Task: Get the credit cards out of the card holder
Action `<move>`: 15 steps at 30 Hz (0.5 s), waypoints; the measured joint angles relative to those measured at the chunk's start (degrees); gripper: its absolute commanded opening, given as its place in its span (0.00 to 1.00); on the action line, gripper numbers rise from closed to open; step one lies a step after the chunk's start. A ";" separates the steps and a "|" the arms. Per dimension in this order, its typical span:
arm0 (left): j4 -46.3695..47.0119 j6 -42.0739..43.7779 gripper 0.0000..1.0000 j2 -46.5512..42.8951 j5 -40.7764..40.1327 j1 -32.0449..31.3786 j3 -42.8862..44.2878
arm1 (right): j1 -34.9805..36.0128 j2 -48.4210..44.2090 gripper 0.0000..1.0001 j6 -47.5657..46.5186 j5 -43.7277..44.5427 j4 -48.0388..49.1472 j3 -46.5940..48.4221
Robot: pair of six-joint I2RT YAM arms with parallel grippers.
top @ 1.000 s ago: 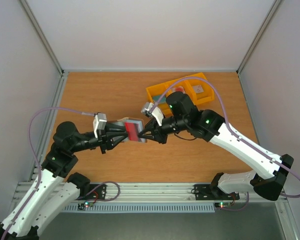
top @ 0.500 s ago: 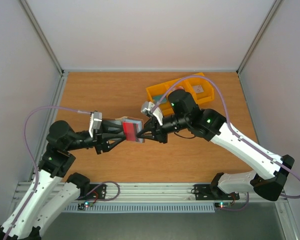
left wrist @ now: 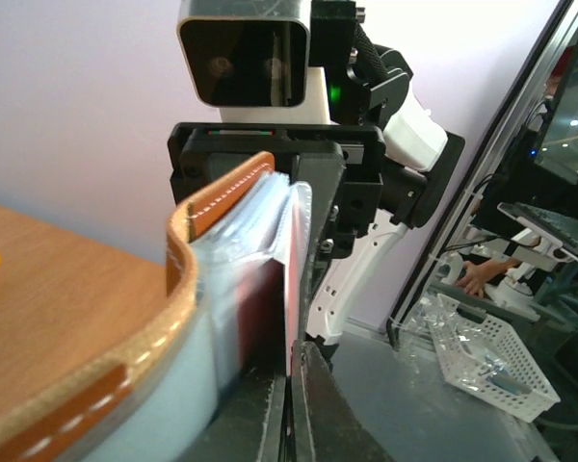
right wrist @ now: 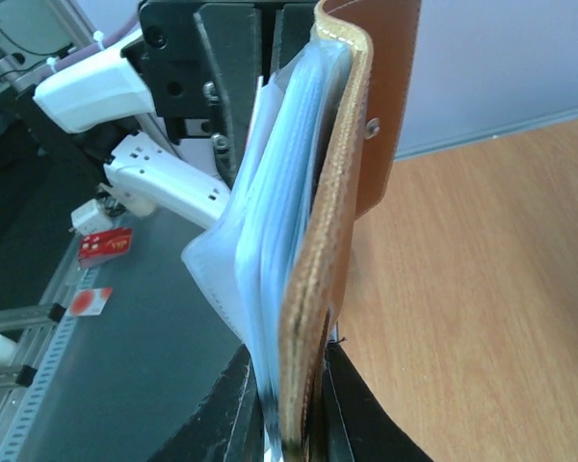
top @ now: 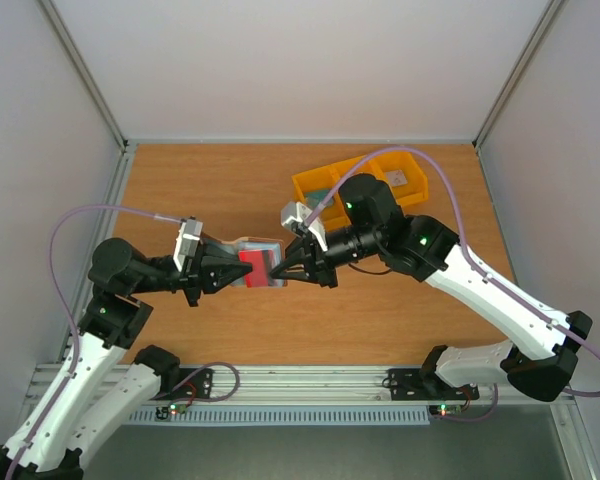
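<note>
The brown leather card holder is held above the table between the two arms. My right gripper is shut on its leather cover and grey-blue sleeves. My left gripper is shut on the edge of a red credit card that sticks out of the holder toward the left. In the left wrist view the card shows edge-on between my closed fingers, next to the holder's curved leather rim. A snap tab hangs on the holder's outer side.
A yellow three-part plastic bin stands at the back right, partly hidden behind the right arm. The wooden table is bounded by white walls and a metal rail at the near edge.
My left gripper has closed on the red card. The right gripper has kept the holder nearly still.
</note>
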 measured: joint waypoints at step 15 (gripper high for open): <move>-0.85 -1.95 0.00 -0.24 -1.99 -0.33 -1.81 | 0.83 -0.94 0.60 -0.31 0.48 2.73 -0.55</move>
